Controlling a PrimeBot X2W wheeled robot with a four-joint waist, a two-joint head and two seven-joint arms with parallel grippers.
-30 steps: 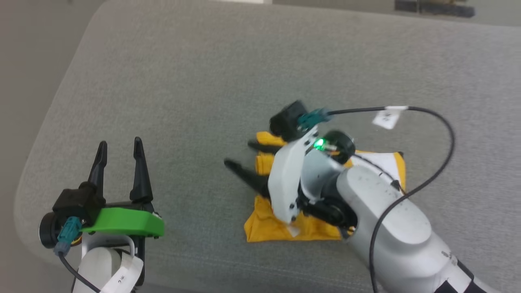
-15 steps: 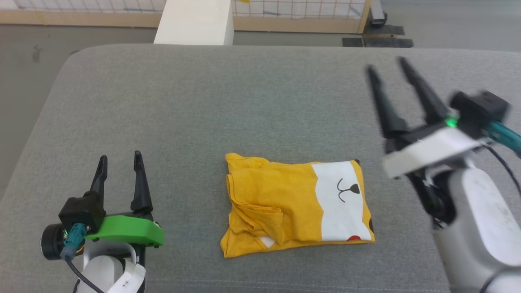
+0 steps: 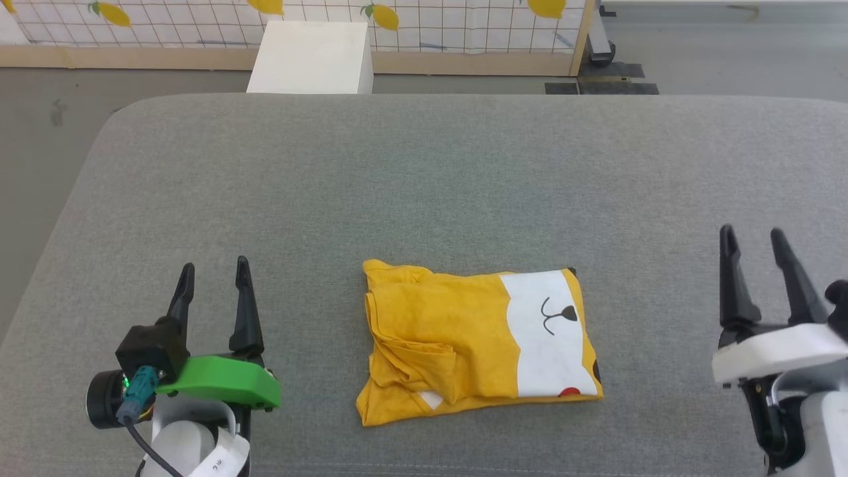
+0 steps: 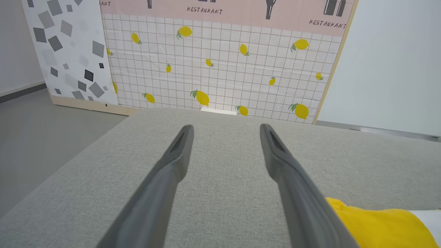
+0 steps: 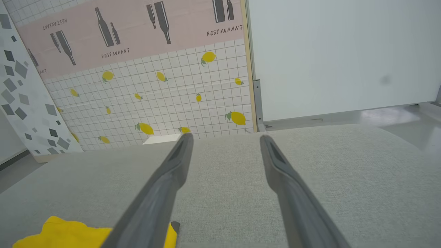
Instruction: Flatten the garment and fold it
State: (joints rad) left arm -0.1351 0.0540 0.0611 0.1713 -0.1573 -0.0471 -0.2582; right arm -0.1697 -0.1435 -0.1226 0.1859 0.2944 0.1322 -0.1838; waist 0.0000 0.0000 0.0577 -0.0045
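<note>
The garment [image 3: 464,344], a bright yellow T-shirt with a white panel, black stroke marks and a red dot, lies folded into a compact rectangle on the grey padded surface [image 3: 424,185]. Its left part is wrinkled. My left gripper [image 3: 215,281] hovers open at the lower left, well apart from the cloth. My right gripper [image 3: 752,242] stands open at the lower right, also clear of it. A yellow corner of the garment [image 4: 379,224] shows in the left wrist view beside the open left gripper [image 4: 225,129]. The garment [image 5: 65,234] also shows beside the open right gripper [image 5: 225,137].
A white box [image 3: 311,56] stands on the floor beyond the surface's far edge. Behind it runs a lemon-patterned grid panel [image 3: 424,23]. Wide bare grey padding lies all around the garment.
My right arm has lifted off the garment and swung back to the lower right, jaws open. The head camera has tilted up. The left gripper has shifted a little.
</note>
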